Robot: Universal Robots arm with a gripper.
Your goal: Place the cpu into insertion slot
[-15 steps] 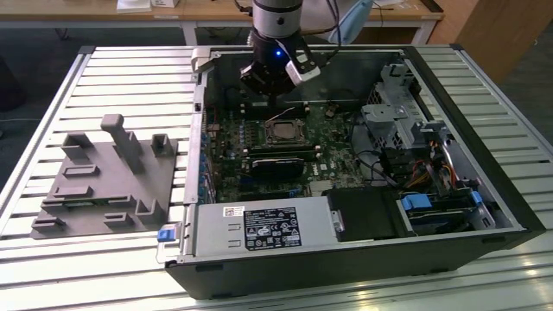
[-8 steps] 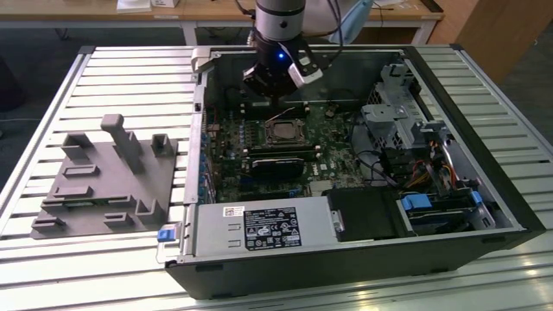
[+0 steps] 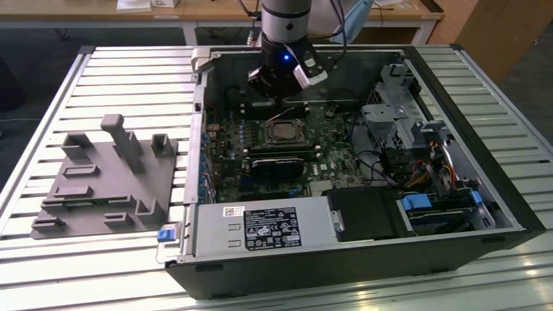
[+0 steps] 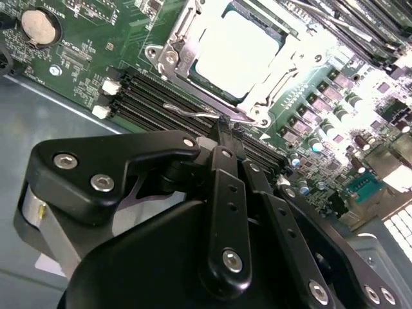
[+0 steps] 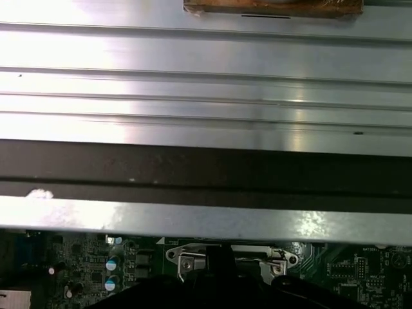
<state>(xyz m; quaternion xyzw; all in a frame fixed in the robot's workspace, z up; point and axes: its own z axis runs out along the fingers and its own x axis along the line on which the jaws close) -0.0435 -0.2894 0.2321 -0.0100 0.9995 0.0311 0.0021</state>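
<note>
Second wrist view — cpu (image 4: 237,53): pale metal top, lying flat inside insertion slot (image 4: 168,59), silver frame on all sides, frame looks unlatched; thin wire lever (image 4: 199,113) lies free just beside the frame, nr the memory slots (image 4: 154,100).
Gripper (image 4: 228,132): black fingers drawn together to a narrow tip, nothing between them; tip close to the lever.
Exterior view — arm over the far end of the open computer case (image 3: 484,227); gripper (image 3: 283,91) above the board, just beyond the insertion slot (image 3: 282,131). Grey fixture block (image 3: 103,181) on the slatted table (image 3: 52,272), well apart from the case.
Status (est.): cpu appears seated, placement largely done; locking of frame/lever not confirmed.
</note>
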